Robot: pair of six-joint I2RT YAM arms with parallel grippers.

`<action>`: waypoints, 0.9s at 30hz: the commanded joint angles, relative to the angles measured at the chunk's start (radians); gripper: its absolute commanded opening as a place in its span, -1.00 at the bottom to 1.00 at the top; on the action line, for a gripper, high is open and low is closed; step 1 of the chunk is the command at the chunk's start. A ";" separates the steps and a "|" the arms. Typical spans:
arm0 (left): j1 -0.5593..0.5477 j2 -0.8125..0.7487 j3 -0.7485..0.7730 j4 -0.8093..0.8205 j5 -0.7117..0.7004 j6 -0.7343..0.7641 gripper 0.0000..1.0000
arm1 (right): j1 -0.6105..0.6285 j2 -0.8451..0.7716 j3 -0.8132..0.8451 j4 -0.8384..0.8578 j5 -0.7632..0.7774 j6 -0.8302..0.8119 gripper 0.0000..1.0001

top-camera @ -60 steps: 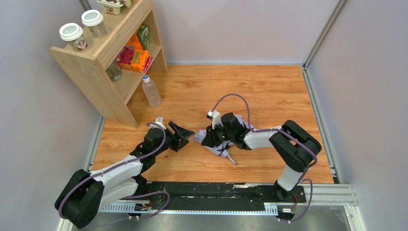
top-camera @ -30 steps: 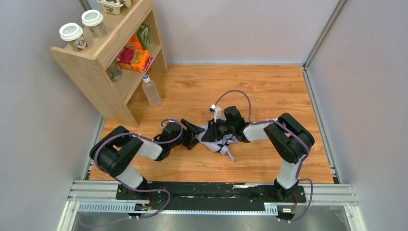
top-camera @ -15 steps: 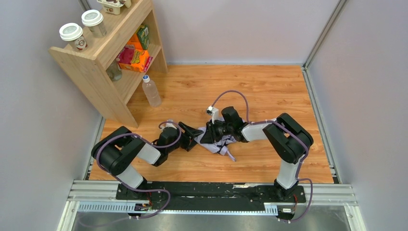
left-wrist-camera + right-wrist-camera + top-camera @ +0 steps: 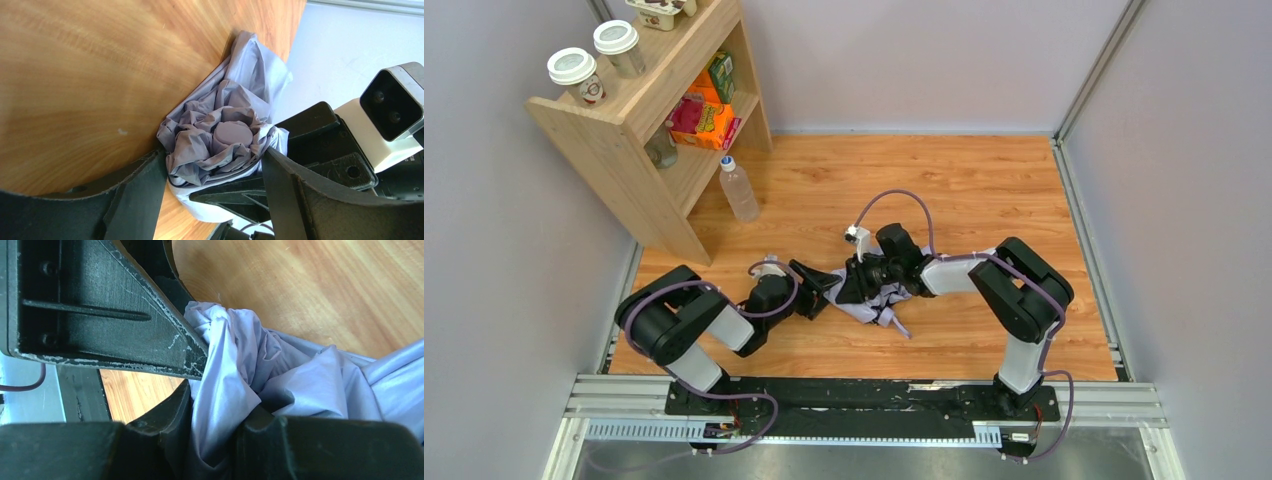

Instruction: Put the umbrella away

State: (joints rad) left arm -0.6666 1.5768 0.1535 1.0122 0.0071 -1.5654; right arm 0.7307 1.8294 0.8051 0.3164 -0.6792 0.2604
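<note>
Two seconds on, my left gripper (image 4: 819,287) has come down a little and meets the right gripper (image 4: 861,280) mid-table, where the umbrella (image 4: 871,311) lies crumpled on the wood. The right arm has kept the bundle almost in place. To me that reads as a handover or a two-handed fold being set up, with the stowing itself not yet begun. The overhead view buries the grasp under black links, but the wrist cameras supply it. The left wrist view shows the left gripper (image 4: 215,160) spread wide around the umbrella's bunched end (image 4: 225,135), cloth brushing both fingers (image 4: 135,195), nothing clamped. The right wrist view shows the right gripper (image 4: 215,425) closed tight on a fold of fabric (image 4: 235,365). Whether the shaft is inside that pinch, I cannot tell.
</note>
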 commanded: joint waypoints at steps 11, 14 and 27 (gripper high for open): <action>0.007 0.272 0.046 0.082 -0.013 0.036 -0.68 | 0.118 0.067 0.032 -0.309 -0.106 -0.156 -1.00; 0.007 0.235 0.032 0.074 -0.015 0.050 -0.66 | 0.110 0.061 0.013 -0.261 -0.082 -0.116 -1.00; 0.038 -0.064 -0.063 -0.011 -0.013 -0.033 0.54 | 0.076 0.044 -0.014 -0.250 -0.040 -0.101 -1.00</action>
State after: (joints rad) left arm -0.6476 1.5555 0.0685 1.0988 0.0368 -1.5993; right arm 0.7708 1.8233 0.8429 0.2245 -0.6491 0.1711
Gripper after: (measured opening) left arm 0.764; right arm 0.284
